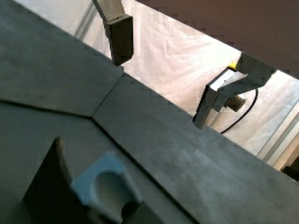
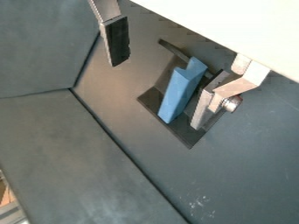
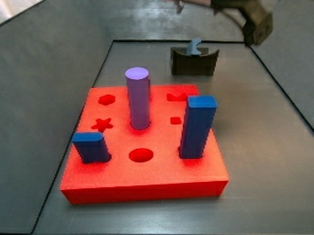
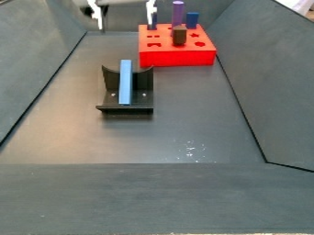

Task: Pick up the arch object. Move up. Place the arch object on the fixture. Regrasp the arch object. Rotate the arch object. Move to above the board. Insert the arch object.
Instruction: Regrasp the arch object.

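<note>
My two wrist cams look down past my end effector (image 2: 170, 61) at the table (image 2: 82, 166). A side view sits close behind the board (image 3: 141, 184), facing the fixture (image 3: 194, 61). Another looks from the opposite end, fixture (image 4: 125, 96) near, board (image 4: 178, 50) far. Both share those.

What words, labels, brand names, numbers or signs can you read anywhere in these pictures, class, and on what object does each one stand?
None: no readable text in any view.
The board carries only cut-out shapes, no lettering.
The arch object, the fixture and the purple cylinder are plain.
The gripper, open above the floor behind the fixture, shows no marking.
</note>
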{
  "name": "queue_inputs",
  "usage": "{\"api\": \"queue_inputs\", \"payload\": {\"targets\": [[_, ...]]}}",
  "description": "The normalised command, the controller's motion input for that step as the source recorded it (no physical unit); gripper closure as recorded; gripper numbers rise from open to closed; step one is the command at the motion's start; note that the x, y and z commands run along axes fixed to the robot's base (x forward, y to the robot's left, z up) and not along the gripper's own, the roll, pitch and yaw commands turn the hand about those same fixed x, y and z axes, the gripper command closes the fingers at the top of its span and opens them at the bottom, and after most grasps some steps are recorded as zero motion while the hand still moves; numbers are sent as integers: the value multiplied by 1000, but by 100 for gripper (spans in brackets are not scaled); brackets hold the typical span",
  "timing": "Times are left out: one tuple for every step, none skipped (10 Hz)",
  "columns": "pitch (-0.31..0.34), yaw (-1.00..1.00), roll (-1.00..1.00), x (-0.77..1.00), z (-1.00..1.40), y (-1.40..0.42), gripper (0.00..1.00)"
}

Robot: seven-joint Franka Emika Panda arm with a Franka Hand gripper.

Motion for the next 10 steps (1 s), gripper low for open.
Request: {"api": "queue_inputs", "payload": {"targets": [[-100, 34, 76, 64, -1000, 56, 0], [-99, 15, 71, 71, -1000, 53, 0], [-88, -5, 68, 81, -1000, 48, 0], [-77, -17, 70, 90, -1000, 42, 0], [-54, -26, 72, 102, -1000, 36, 0], [-44, -26, 72, 103, -939, 29, 0], [-23, -21, 75, 92, -742, 14, 0], [-17, -16, 71, 80, -606, 13, 0], [-15, -4, 66, 68, -462, 11, 0], [-21, 8, 63, 64, -275, 8, 0]]}}
